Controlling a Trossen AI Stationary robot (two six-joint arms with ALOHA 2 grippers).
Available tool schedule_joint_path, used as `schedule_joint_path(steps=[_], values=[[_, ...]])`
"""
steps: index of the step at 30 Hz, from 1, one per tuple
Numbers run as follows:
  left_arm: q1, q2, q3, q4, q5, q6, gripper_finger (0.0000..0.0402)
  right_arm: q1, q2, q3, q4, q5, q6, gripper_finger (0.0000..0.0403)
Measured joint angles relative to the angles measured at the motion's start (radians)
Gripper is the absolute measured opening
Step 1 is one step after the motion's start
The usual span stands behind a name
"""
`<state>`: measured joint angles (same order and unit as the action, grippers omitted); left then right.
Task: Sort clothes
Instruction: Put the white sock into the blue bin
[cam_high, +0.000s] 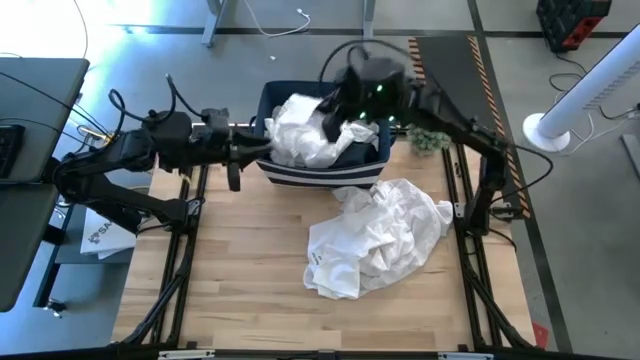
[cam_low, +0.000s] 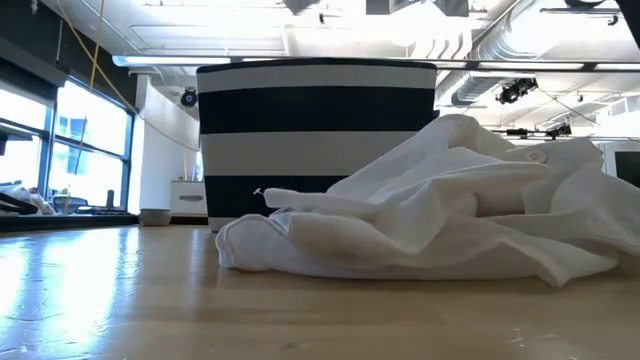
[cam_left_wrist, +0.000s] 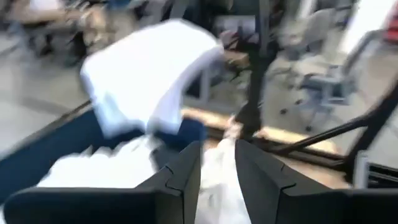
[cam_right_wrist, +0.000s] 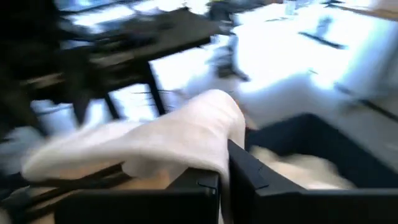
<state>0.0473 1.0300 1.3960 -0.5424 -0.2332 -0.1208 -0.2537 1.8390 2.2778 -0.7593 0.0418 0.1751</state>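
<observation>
The right gripper (cam_high: 330, 125) is positioned over the navy striped bin (cam_high: 325, 172), at the 12 o'clock end of the table (cam_high: 250, 290) in the high view. Its fingers (cam_right_wrist: 249, 171) are closed together, with a white garment (cam_right_wrist: 161, 140) pinched between them and draped over them in the right wrist view; in the high view this garment (cam_high: 300, 110) hangs at the gripper's 9 o'clock side above the bin. The left gripper (cam_high: 262, 150) is at the bin's 9 o'clock rim. Its fingers (cam_left_wrist: 186, 171) stand partly apart with a narrow gap; white cloth shows through that gap, but whether the fingers grip it cannot be determined. Inside the bin lies a heap of white clothing (cam_high: 310, 148), with the dark bin interior visible at its 3 o'clock side. A second, larger pile of white garments (cam_high: 375, 235) lies on the table at 6 o'clock from the bin, just beside its front wall. In the low view this pile (cam_low: 430, 220) rests on the wood surface in front of the bin (cam_low: 315, 120), which stands upright behind it. A small dark green object (cam_high: 428, 138) lies at the bin's 3 o'clock side, under the right arm.
</observation>
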Motion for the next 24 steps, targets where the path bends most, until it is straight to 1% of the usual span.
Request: schedule_joint_path(steps=[3,6,10,15,17,19,21,24], values=[[0.0,-0.016,0.0,-0.09,-0.067,-0.084,0.01,-0.076,-0.013,0.001,-0.114,0.063,-0.037,0.0004],[-0.001,-0.032,0.0,-0.163,-0.095,-0.174,0.0098,-0.157,-0.003,-0.001,-0.262,0.114,-0.093,0.0004],[-0.001,-0.038,0.0,-0.211,-0.095,-0.241,0.0095,-0.257,0.049,-0.001,-0.436,0.113,-0.131,0.001],[-0.001,-0.039,0.0,-0.213,-0.093,-0.264,0.0095,-0.35,0.15,-0.002,-0.553,0.089,-0.211,0.0019],[-0.001,-0.038,0.0,-0.214,-0.093,-0.282,0.0094,-0.38,0.185,-0.002,-0.57,0.065,-0.22,0.0038],[-0.001,-0.038,0.0,-0.215,-0.093,-0.298,0.0094,-0.406,0.204,-0.003,-0.575,0.029,-0.21,0.0067],[-0.004,-0.038,0.0,-0.216,-0.086,-0.321,0.0094,-0.427,0.205,-0.003,-0.577,-0.001,-0.2,0.0103],[-0.007,-0.037,0.0,-0.218,-0.061,-0.347,0.0094,-0.443,0.19,0.025,-0.596,-0.011,-0.199,0.0148]])
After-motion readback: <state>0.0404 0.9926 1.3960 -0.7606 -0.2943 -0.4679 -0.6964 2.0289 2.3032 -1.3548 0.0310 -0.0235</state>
